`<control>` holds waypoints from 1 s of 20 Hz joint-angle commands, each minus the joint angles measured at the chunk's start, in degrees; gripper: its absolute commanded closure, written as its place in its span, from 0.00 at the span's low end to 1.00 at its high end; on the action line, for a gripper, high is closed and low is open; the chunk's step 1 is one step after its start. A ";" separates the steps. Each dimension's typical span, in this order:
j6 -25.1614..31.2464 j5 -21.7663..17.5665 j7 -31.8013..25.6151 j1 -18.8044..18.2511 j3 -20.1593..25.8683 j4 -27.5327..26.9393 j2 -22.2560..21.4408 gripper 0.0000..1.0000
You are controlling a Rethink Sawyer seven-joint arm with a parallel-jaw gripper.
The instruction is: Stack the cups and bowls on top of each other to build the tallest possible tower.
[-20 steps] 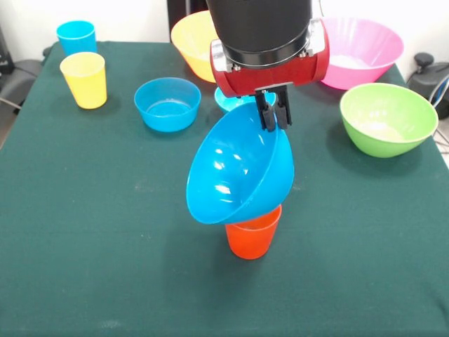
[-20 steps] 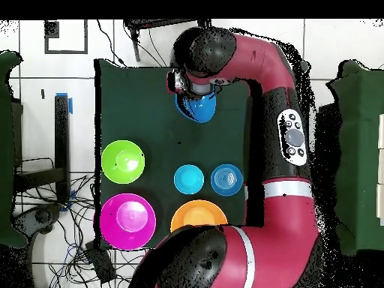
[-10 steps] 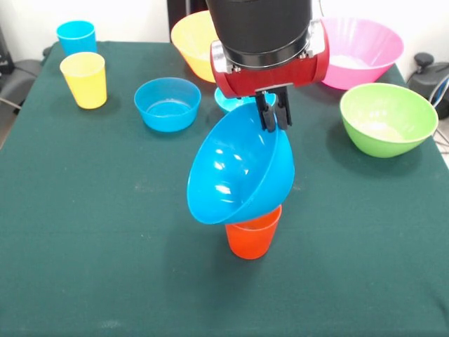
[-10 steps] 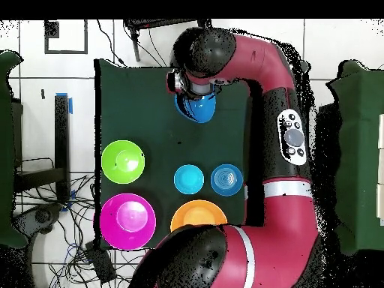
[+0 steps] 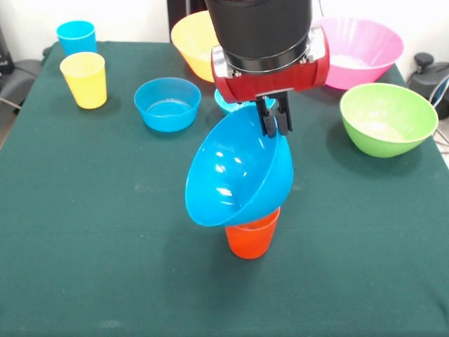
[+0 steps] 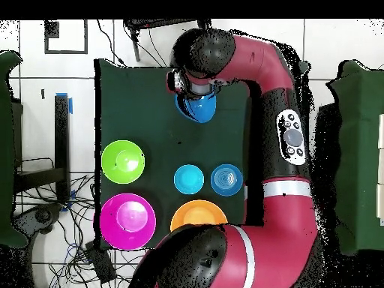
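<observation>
The gripper (image 5: pixel 273 125) is pinching the rim of the blue bowl (image 5: pixel 238 168), fingers clamped on the thin edge at its top. The bowl is hanging steeply tilted, its mouth facing the front camera and slightly down, and its lower edge is sitting right over the orange cup (image 5: pixel 253 234); whether it is touching the cup's rim or just clearing it, I cannot tell.

Around the cloth, everything else is standing apart: the yellow cup (image 5: pixel 85 79) and sky cup (image 5: pixel 76 35) in one corner, a small blue bowl (image 5: pixel 167 103) near them, the orange bowl (image 5: pixel 191 38), pink bowl (image 5: pixel 365 50) and green bowl (image 5: pixel 388 117) along the back and side. A second small blue bowl (image 6: pixel 189 179) is showing plainly from overhead.

This bowl is looking light, stiff and glossy, so probably slippery, and a rim pinch is letting it swing. The rim is the only real handhold on it. Balancing a wide round bottom on a narrow cup is going to be shaky, I reckon; the cup could tip.
</observation>
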 commanded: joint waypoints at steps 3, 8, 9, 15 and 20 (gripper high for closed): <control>-4.33 -2.13 0.47 1.13 -1.07 5.77 -0.61 0.00; -3.94 -2.41 -0.38 1.19 -0.97 4.76 -0.17 0.00; -4.19 -2.36 -0.40 1.14 -0.91 4.90 -0.20 0.00; -5.25 -2.28 -0.52 0.95 -0.90 6.51 -1.27 0.00; -6.16 -2.63 -0.49 1.08 -0.87 6.51 -0.80 0.00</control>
